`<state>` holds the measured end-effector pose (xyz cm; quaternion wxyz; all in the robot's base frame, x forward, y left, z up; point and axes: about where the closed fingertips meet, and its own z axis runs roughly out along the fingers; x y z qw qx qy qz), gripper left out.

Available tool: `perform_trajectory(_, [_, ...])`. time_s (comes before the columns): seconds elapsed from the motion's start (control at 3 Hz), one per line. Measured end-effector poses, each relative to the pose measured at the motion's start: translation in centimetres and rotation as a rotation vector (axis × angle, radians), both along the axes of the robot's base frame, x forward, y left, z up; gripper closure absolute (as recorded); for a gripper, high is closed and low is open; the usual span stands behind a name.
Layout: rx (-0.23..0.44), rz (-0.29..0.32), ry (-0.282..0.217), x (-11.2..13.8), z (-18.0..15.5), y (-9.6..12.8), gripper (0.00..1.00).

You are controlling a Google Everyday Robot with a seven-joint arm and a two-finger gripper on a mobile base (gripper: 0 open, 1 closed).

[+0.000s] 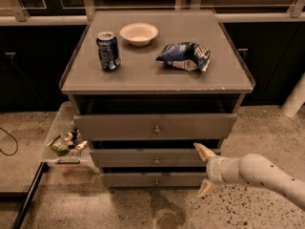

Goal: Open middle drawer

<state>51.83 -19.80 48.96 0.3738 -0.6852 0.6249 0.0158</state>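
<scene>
The middle drawer (152, 157) is the second of three grey drawer fronts in the cabinet, with a small round knob (156, 160) at its centre. It stands slightly out, behind the more protruding top drawer (155, 126) and ahead of the bottom drawer (152, 179). My gripper (204, 170) reaches in from the right on a white arm, with its two pale fingers spread open, one finger tip (198, 147) near the middle drawer's right end and the other lower by the bottom drawer. It holds nothing.
On the cabinet top (143, 75) stand a blue can (108, 50), a white bowl (138, 34) and a blue chip bag (185, 56). A clear tray (62, 142) with small items hangs at the cabinet's left side. The floor is speckled.
</scene>
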Motion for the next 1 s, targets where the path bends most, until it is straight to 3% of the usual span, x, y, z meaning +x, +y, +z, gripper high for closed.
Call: perform_trajectory(1.0, [-0.077,0.019,0.125,4.5,-5.2,-1.6,0.00])
